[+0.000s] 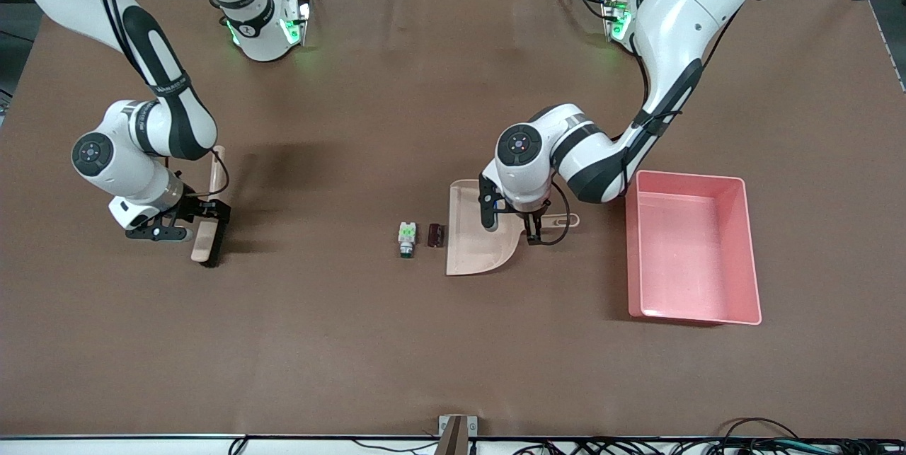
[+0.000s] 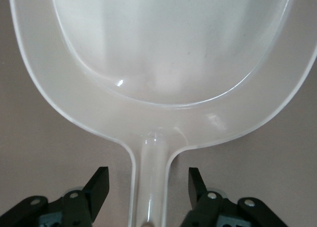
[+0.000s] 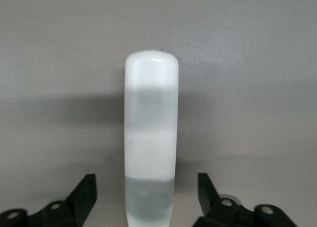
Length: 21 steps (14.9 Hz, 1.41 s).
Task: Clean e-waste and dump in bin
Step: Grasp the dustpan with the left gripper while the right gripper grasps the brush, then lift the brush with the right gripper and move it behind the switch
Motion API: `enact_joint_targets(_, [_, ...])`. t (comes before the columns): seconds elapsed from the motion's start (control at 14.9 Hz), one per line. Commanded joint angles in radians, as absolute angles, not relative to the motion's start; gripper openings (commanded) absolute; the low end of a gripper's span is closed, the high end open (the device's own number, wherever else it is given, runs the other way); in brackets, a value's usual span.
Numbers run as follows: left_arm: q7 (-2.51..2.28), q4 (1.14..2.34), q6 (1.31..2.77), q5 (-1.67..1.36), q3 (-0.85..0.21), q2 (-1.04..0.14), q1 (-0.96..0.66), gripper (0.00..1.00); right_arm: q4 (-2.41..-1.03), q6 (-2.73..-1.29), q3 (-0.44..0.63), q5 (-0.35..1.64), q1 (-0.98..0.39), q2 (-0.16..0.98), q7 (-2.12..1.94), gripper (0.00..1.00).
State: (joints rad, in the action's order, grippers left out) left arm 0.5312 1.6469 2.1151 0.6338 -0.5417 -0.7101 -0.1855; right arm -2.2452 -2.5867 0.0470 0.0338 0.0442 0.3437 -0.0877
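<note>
Two e-waste parts lie on the brown table: a white one with a green top [image 1: 406, 234] and a maroon block [image 1: 434, 234], just off the open lip of the beige dustpan [image 1: 473, 246]. My left gripper [image 1: 511, 226] is open low over the dustpan's handle. In the left wrist view its fingers [image 2: 99, 185] straddle the handle [image 2: 150, 182] without touching it, and the gripper [image 2: 148, 187] is empty. My right gripper [image 1: 207, 218] is open at the brush [image 1: 209, 232]. In the right wrist view the brush handle [image 3: 151, 133] stands between the spread fingers [image 3: 86, 190] of the gripper [image 3: 147, 193].
The pink bin [image 1: 736, 189] stands toward the left arm's end of the table, beside the dustpan's handle end. The brush lies toward the right arm's end. A small metal bracket [image 1: 456, 430] sits at the table edge nearest the front camera.
</note>
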Motion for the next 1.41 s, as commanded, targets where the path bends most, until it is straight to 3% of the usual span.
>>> enact_joint_targets(0.0, [0.535,1.626,2.111,0.661,-0.543,-0.729,-0.189,0.59,-2.244,-2.591,0.038,0.044,0.058,0.348,-0.100,0.78])
enact_joint_targets(0.61, [0.535,1.609,2.111,0.693,-0.545,-0.750,-0.196,0.52,-2.232,-2.579,0.037,0.044,0.067,0.348,-0.098,0.48])
enact_joint_targets(0.81, [0.537,1.598,2.111,0.695,-0.543,-0.753,-0.209,0.42,-2.220,-2.579,0.037,0.044,0.072,0.348,-0.098,0.38])
enact_joint_targets(1.08, [0.540,1.598,2.111,0.699,-0.542,-0.758,-0.210,0.33,-2.201,-2.576,0.037,0.044,0.069,0.347,-0.095,0.16])
enact_joint_targets(1.35, [0.535,1.598,2.109,0.699,-0.543,-0.758,-0.216,0.23,-2.061,-2.336,0.032,0.046,0.058,0.345,-0.098,0.05])
